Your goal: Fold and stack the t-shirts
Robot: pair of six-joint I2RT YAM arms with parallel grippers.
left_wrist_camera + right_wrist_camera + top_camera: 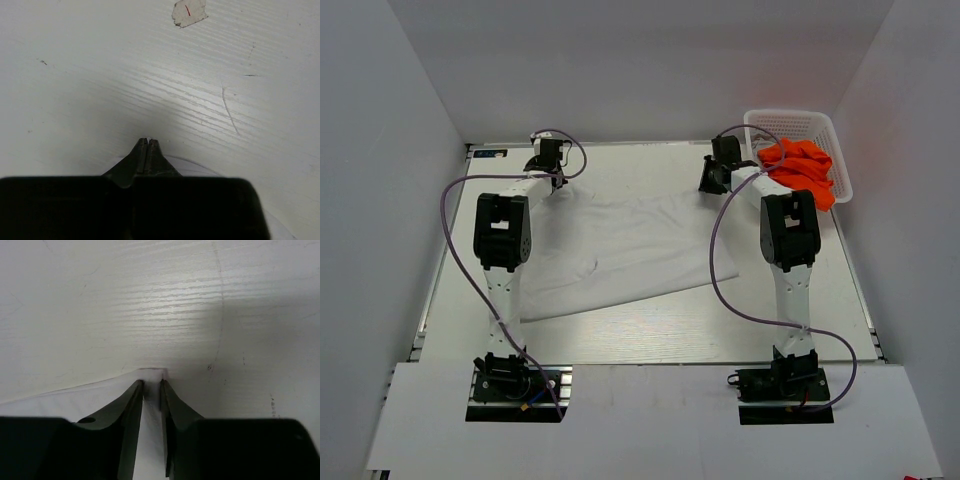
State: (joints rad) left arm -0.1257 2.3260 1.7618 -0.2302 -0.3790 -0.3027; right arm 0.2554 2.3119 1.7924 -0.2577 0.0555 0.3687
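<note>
A white t-shirt (630, 250) lies spread flat across the middle of the table. My left gripper (540, 166) is down at the shirt's far left corner. In the left wrist view the left gripper (146, 140) is shut, with a sliver of white cloth (200, 167) pinched at its tips. My right gripper (714, 181) is at the far right corner. The right gripper (151, 382) has a narrow gap between its jaws, and the shirt's corner (100, 395) lies in that gap. An orange t-shirt (802, 170) is bunched in the basket.
A white lattice basket (790, 118) stands at the far right corner of the table, just right of the right arm. A torn piece of tape with a red mark (189, 12) is stuck to the white tabletop (650, 330). Grey walls close in on three sides.
</note>
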